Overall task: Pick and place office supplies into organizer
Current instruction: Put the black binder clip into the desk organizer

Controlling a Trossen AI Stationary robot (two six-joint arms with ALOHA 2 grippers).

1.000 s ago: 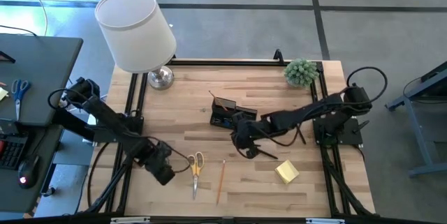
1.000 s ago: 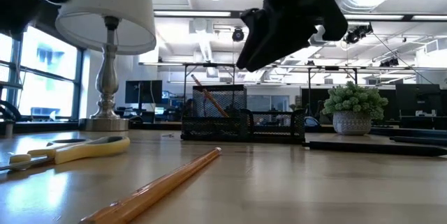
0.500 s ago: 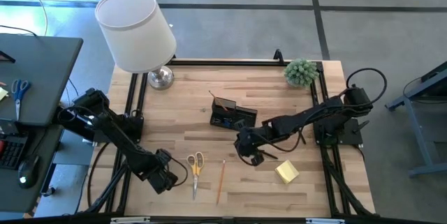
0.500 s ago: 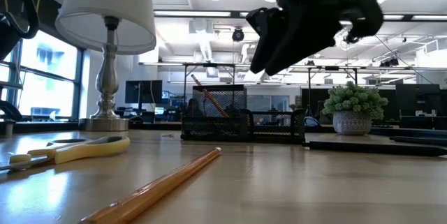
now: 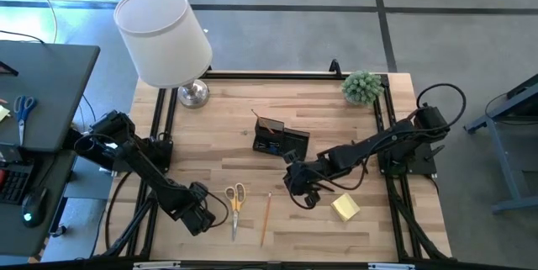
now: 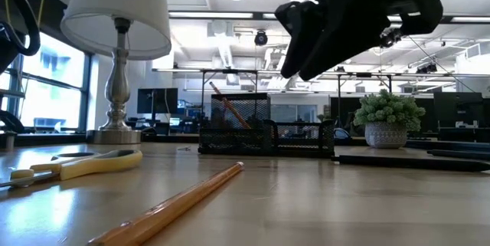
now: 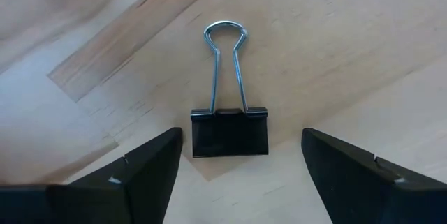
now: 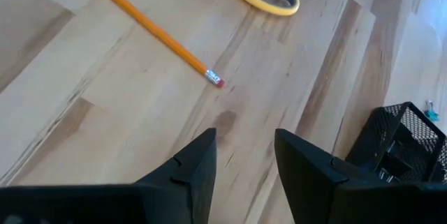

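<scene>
My left gripper (image 7: 241,175) is open above a black binder clip (image 7: 230,130) that lies flat on the wood, its wire loop (image 7: 225,32) pointing away. The fingers stand on either side of the clip without touching it. In the high view this gripper (image 5: 200,211) sits near the table's near-left part, beside the yellow-handled scissors (image 5: 235,203). My right gripper (image 8: 244,158) is open and empty, hovering (image 5: 300,187) between the black organizer (image 5: 277,140) and the yellow sticky-note pad (image 5: 345,207). A pencil (image 5: 266,218) lies flat near the scissors.
A white-shaded lamp (image 5: 164,39) stands at the far-left corner and a small potted plant (image 5: 363,87) at the far-right. The organizer (image 6: 264,127) holds a pencil upright. A small teal clip lies between the lamp and the organizer. A desk with blue scissors (image 5: 23,106) is off the table's left.
My right gripper has moved from beside the organizer toward the table's near edge. My left gripper has shifted toward the near edge, coming over the clip beside the scissors.
</scene>
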